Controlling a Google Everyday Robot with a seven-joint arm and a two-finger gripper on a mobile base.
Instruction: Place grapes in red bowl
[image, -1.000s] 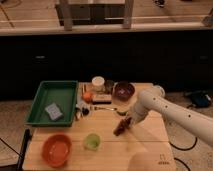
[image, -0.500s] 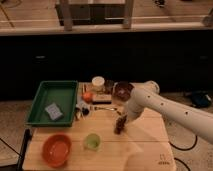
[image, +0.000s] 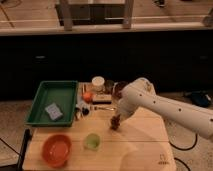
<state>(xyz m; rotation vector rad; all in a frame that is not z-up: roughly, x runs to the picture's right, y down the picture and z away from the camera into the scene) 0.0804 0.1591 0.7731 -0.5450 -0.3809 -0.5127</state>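
Wooden table (image: 142, 150): a small mark at its front right corner is too blurred to be read. White arm (image: 165, 107): extended in from the right. Green tray (image: 50, 84): set at rear left. Red bowl (image: 56, 149): placed at front left, near the green cup (image: 92, 141). Gripper (image: 117, 119): positioned right of the cup, closed upon the grapes (image: 115, 123), which are held well apart from the bowl.

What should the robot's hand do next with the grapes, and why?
Probably carry them toward the red bowl. The gripper is at the grapes near the middle of the table, while the bowl sits at the lower left of the view, past the green cup, with no grapes inside.
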